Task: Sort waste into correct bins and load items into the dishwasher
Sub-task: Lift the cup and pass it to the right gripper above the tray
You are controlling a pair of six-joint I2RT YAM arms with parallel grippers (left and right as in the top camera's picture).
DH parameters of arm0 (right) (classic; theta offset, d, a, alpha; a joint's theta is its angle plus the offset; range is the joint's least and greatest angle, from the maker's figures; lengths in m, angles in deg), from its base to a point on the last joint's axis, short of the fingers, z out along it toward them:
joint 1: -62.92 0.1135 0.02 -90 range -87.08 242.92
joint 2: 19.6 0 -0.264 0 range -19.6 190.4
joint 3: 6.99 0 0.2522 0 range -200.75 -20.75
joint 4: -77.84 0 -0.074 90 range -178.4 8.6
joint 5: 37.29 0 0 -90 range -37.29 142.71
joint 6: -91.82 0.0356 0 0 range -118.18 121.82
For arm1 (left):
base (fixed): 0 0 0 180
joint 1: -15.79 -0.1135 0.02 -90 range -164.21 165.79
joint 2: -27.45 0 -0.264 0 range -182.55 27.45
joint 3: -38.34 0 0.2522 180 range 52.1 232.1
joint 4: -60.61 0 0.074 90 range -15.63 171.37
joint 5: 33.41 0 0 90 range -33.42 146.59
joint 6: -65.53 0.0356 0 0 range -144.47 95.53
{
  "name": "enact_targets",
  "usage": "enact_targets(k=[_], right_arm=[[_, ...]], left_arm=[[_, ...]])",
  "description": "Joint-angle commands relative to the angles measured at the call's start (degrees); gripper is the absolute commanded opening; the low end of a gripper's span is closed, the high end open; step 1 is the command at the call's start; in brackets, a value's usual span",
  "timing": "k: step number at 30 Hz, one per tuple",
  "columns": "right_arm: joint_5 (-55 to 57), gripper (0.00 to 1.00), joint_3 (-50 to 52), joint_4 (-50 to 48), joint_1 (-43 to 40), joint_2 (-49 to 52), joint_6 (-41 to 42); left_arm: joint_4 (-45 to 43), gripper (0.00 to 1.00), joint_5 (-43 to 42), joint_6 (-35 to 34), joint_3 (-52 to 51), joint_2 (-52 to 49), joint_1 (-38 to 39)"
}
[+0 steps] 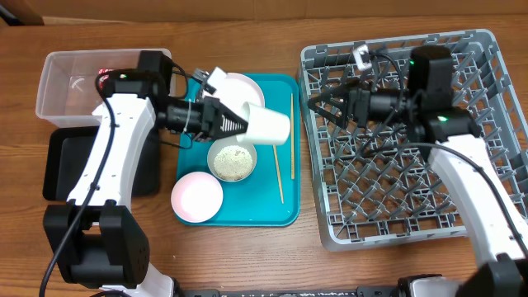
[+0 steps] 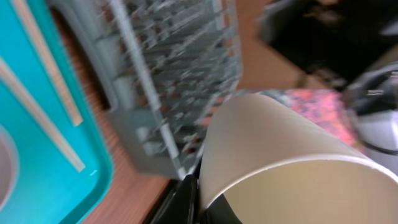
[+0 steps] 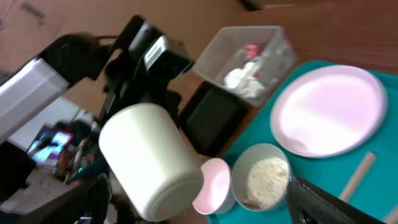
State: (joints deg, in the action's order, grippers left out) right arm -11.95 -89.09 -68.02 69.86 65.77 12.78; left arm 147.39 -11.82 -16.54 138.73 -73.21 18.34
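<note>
My left gripper (image 1: 235, 124) is shut on the rim of a white cup (image 1: 268, 124) and holds it on its side above the teal tray (image 1: 285, 210). In the left wrist view the cup (image 2: 280, 143) fills the right side, with a finger (image 2: 205, 205) inside its rim. My right gripper (image 1: 318, 106) is open and empty over the left part of the grey dish rack (image 1: 404, 223), facing the cup (image 3: 149, 158). The tray holds a bowl of rice (image 1: 233, 161), a pink dish (image 1: 196, 196), a white plate (image 1: 243, 85) and two chopsticks (image 1: 278, 169).
The clear tub (image 1: 62, 82) stands at the back left, and the right wrist view shows a red wrapper (image 3: 252, 50) and a white napkin (image 3: 239, 79) in it. A black tray (image 1: 62, 165) lies in front of it. The rack (image 2: 168, 62) stands right of the teal tray.
</note>
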Motion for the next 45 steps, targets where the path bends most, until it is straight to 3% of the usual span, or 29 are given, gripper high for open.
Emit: enact_targets(k=[1, 10, 16, 22, 26, 28, 30, 32, 34, 35, 36, 45], right_arm=[[-8.8, 0.91, -0.2, -5.4, 3.4, 3.2, 3.1], [-9.2, 0.86, -0.2, -15.1, 9.7, 4.3, 6.8], [-8.9, 0.77, -0.2, -18.9, 11.4, 4.3, 8.9], [-8.9, 0.60, -0.2, -20.0, 11.5, 4.3, 9.9], [-8.9, 0.59, -0.2, -19.9, 11.5, 4.3, 10.0], [-8.9, 0.58, -0.2, -20.0, 11.9, 4.3, 9.9], [-8.7, 0.56, -0.2, -20.0, 12.1, 4.3, 9.9], [-8.5, 0.56, -0.2, -20.0, 12.1, 4.3, 9.9], [-8.5, 0.57, -0.2, -19.9, 12.1, 4.3, 9.9], [-8.5, 0.68, -0.2, -19.9, 12.1, 4.3, 10.1], [-8.5, 0.70, -0.2, -19.8, 12.1, 4.3, 10.1], [-8.5, 0.75, -0.2, -17.6, 12.1, 4.3, 9.8]], left_arm=[[-0.7, 0.04, -11.0, 2.4, 1.0, 1.0, -0.4], [-1.5, 0.04, -13.3, 2.3, 1.0, 1.0, -0.3], [-1.5, 0.04, -13.3, 2.3, 1.0, 1.0, -0.3], [-1.5, 0.04, -13.3, 2.3, 1.0, 1.0, -0.3], [-1.8, 0.04, -13.3, 2.3, 1.0, 1.0, -0.3], [-2.0, 0.06, -13.3, 2.3, 1.0, 1.0, -0.3], [-2.2, 0.17, -13.0, 2.3, 1.0, 1.0, -0.3], [-2.6, 0.16, -13.0, 2.3, 1.0, 1.0, -0.3], [-2.9, 0.04, -13.1, 2.1, 1.0, 1.0, -0.3], [-3.2, 0.04, -13.1, 1.3, 1.0, 1.0, -0.3], [-3.5, 0.04, -13.1, 0.7, 1.0, 1.0, -0.3], [-4.6, 0.04, -13.7, 0.2, 1.0, 1.0, -0.3]])
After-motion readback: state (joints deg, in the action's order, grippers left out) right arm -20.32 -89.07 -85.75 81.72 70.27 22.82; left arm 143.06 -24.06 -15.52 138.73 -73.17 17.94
